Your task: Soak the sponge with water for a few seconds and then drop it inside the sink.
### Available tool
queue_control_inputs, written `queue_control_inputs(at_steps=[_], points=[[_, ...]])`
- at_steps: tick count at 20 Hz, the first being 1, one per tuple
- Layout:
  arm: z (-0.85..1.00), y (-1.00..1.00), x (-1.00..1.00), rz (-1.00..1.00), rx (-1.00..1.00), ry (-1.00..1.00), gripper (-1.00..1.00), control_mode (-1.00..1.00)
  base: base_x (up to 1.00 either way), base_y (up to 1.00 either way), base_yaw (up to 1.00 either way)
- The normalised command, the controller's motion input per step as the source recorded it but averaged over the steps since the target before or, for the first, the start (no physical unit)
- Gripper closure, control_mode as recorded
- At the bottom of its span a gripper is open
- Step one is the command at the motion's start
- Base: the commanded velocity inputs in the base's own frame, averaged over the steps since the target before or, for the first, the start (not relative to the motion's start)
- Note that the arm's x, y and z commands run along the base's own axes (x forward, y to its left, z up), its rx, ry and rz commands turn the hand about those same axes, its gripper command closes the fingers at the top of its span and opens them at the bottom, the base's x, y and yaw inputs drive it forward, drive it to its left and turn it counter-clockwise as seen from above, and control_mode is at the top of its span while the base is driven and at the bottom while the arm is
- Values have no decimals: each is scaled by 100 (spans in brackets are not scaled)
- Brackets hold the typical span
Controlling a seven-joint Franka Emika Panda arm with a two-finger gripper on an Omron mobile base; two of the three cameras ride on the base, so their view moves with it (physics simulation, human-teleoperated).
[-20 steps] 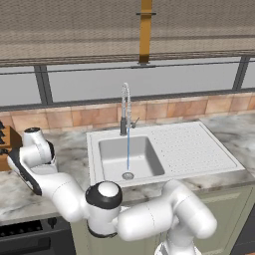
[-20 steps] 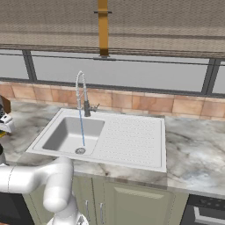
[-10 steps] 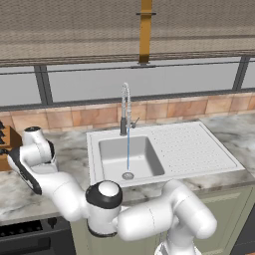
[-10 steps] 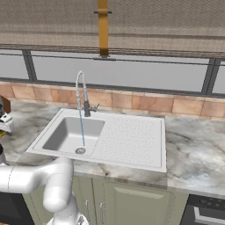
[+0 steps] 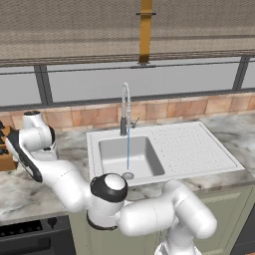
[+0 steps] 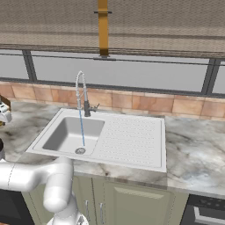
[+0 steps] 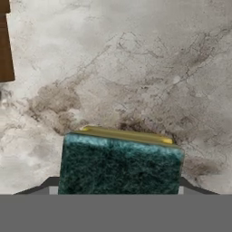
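Very little differs between the earlier pictures and now. In the left base view the white arm's upper link and hand [image 5: 35, 137], at about nine o'clock from the sink [image 5: 164, 149], sit a touch higher and farther from the marble surface [image 5: 69, 147] than a second ago, beside the brown knife block [image 5: 6, 149] at the picture's left edge. In the right base view the bit of the hand [image 6: 3, 115] at the left edge is likewise slightly higher. No earlier hand view exists for comparison, so no shift of the sponge [image 7: 120, 165] can be told.
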Motion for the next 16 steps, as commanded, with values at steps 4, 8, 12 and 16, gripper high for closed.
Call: queue_control_inputs(at_steps=[4,8,12,16], points=[[48,-56,-40,0,4,0,100,-100,0,0,0],[56,-78,-60,0,12,-2,100,-100,0,0,0],[44,-92,-81,0,15,-9,100,-100,0,0,0],[42,-94,-81,0,16,-10,100,-100,0,0,0]])
